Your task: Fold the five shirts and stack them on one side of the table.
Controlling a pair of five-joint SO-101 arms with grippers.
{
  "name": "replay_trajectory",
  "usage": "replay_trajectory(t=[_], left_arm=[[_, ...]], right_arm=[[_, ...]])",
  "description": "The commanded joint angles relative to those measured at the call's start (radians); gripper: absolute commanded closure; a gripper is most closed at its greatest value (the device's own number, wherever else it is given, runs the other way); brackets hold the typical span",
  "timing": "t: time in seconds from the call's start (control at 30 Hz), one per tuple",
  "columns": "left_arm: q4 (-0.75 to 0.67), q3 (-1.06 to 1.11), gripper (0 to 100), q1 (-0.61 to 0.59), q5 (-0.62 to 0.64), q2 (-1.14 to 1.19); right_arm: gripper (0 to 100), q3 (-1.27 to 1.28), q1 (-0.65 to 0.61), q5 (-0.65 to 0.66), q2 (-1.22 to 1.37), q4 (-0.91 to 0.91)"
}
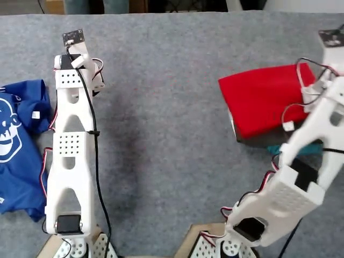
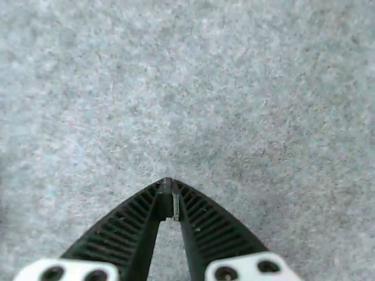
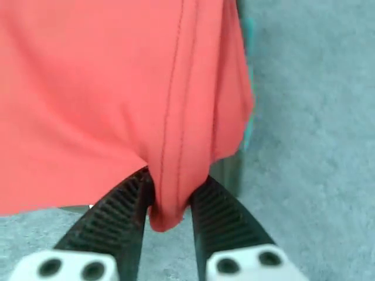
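A folded red shirt lies on top of a stack at the table's right side, with darker and teal layers peeking out under it. My right gripper is shut on a folded edge of the red shirt; red cloth bulges between its black fingers. A crumpled blue shirt with a white print lies at the left edge. My left gripper is shut with nothing in it, tips together over bare grey carpet, toward the far left of the table beside the blue shirt.
The grey carpeted table spreads between the two arms. The left arm stretches far along the table's left side; the right arm leans over the stack at the right edge.
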Motion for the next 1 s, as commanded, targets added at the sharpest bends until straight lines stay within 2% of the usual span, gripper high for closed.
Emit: replay_trajectory(t=[0.0, 0.27, 0.33, 0.5, 0.57, 0.67, 0.73, 0.87, 0.97], left_arm=[[-0.009, -0.042, 97, 0.001, 0.003, -0.063], [-0.008, -0.042, 97, 0.002, 0.003, -0.063], [-0.008, -0.042, 97, 0.002, 0.003, -0.063], [-0.009, -0.042, 97, 0.001, 0.003, -0.063], [-0.009, -0.042, 97, 0.002, 0.003, -0.063], [-0.011, -0.042, 97, 0.004, 0.003, -0.063], [-0.011, -0.044, 97, 0.002, 0.003, -0.064], [-0.003, -0.045, 97, -0.030, 0.003, -0.075], [0.003, -0.042, 97, -0.068, -0.003, -0.103]], right_arm=[[98.4, -0.044, 0.040, 0.011, -0.050, -0.012], [95.3, -0.053, 0.043, 0.006, 0.071, -0.011], [86.8, -0.053, 0.049, 0.008, 0.071, -0.011], [57.3, -0.097, 0.080, 0.009, 0.065, 0.026], [54.6, -0.140, 0.083, 0.003, 0.058, 0.049], [59.7, -0.225, 0.071, -0.006, 0.062, 0.097], [67.8, -0.257, 0.040, -0.040, 0.064, 0.115], [98.8, -0.255, 0.002, -0.078, 0.067, 0.106], [92.3, -0.237, 0.012, -0.083, 0.104, 0.101]])
